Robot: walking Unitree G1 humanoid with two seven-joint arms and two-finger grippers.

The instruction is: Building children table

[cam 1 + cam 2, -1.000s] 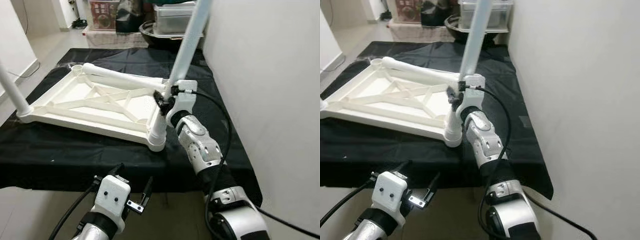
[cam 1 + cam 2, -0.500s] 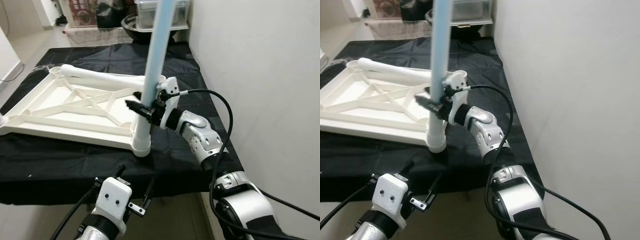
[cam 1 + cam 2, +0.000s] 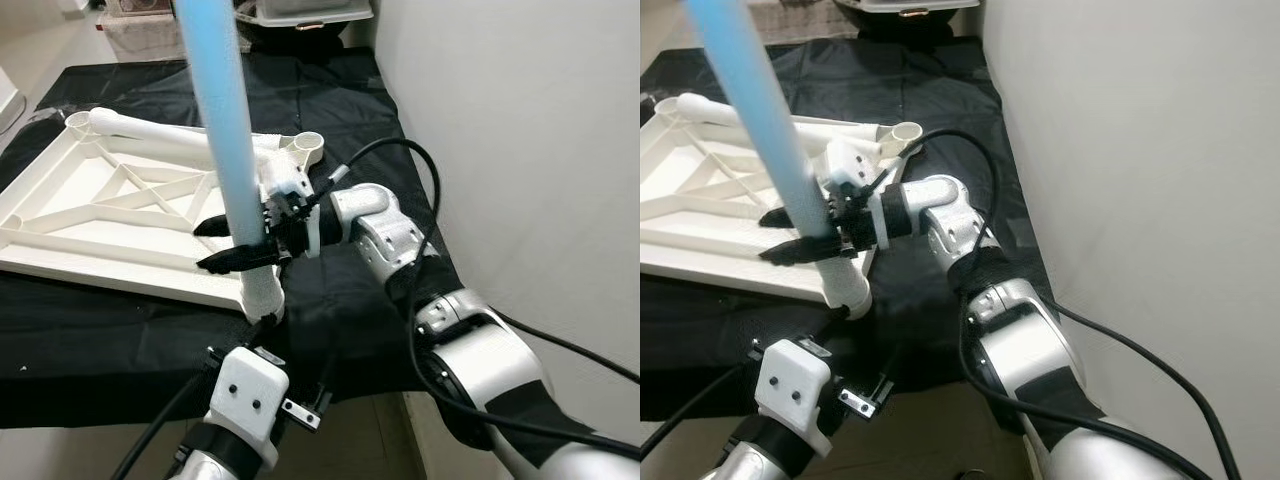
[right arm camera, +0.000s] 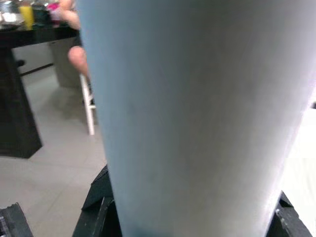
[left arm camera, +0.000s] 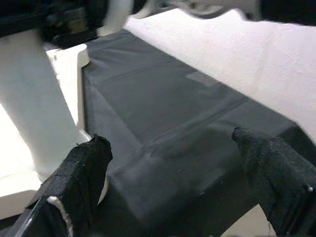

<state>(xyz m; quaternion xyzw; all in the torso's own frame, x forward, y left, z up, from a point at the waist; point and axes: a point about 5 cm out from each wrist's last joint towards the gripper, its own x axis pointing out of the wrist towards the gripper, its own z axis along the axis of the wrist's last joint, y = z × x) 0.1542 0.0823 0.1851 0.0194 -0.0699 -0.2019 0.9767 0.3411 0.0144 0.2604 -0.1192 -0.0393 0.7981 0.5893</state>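
Presently the white table top (image 3: 120, 215) lies upside down on a black cloth (image 3: 330, 110) that covers the work surface, its ribbed underside facing up; one pale blue-white leg (image 3: 222, 120) stands upright in the near right corner socket (image 3: 258, 292) of that top; a second leg (image 3: 160, 132) lies flat across the far side of the top, and the far right corner socket (image 3: 308, 142) is open. The right gripper (image 3: 228, 243) reaches in from the right and is clamped on the upright leg low down, just above the socket, one black finger on each side of the tube; the right wrist view shows the tube pressed close between the finger bases. The left gripper (image 5: 173, 163) hovers over the near edge of the cloth, fingers spread apart and holding nothing; one of its padded fingertips (image 5: 81, 170) lies near the white corner of the top in the left wrist view. A plain white wall (image 3: 520, 130) borders the cloth on the right; a clear plastic bin (image 3: 305, 10) sits beyond the far edge.
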